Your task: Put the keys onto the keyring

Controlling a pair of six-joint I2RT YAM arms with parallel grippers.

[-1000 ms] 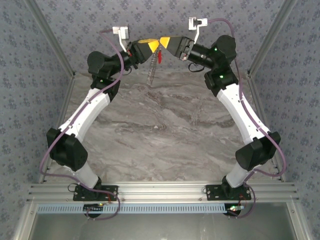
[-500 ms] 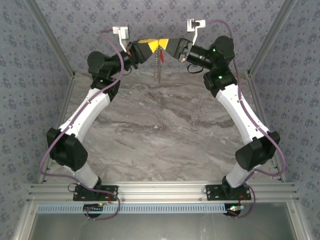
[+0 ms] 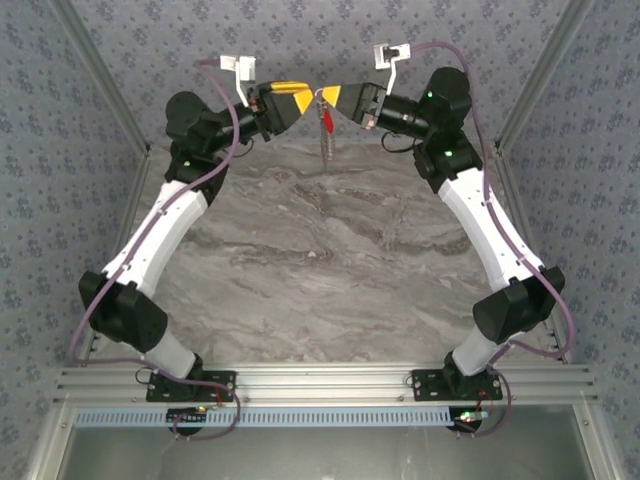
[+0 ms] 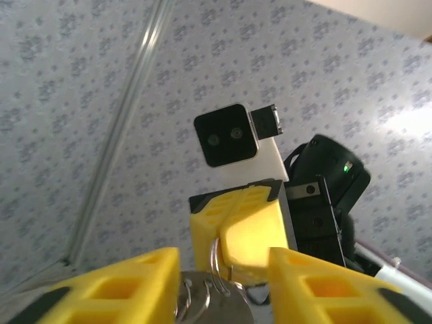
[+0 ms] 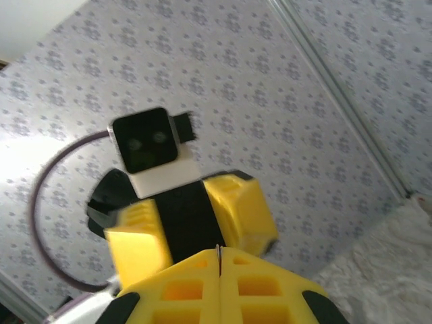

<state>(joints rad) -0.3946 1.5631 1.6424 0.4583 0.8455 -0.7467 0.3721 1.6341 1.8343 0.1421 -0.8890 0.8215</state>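
Pinching the keyring point(image 4: 213, 260), right pincer point(image 3: 326, 97) dangles keys point(image 3: 327, 122).

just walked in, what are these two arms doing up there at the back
Both arms are raised over the far end of the marble table, grippers nose to nose. The right gripper is shut on the thin metal keyring, and a red tag dangles just below it. The left gripper faces it with fingers apart, silvery metal pieces hanging between them; whether they touch is unclear. Whether the tag is threaded on is too small to tell.
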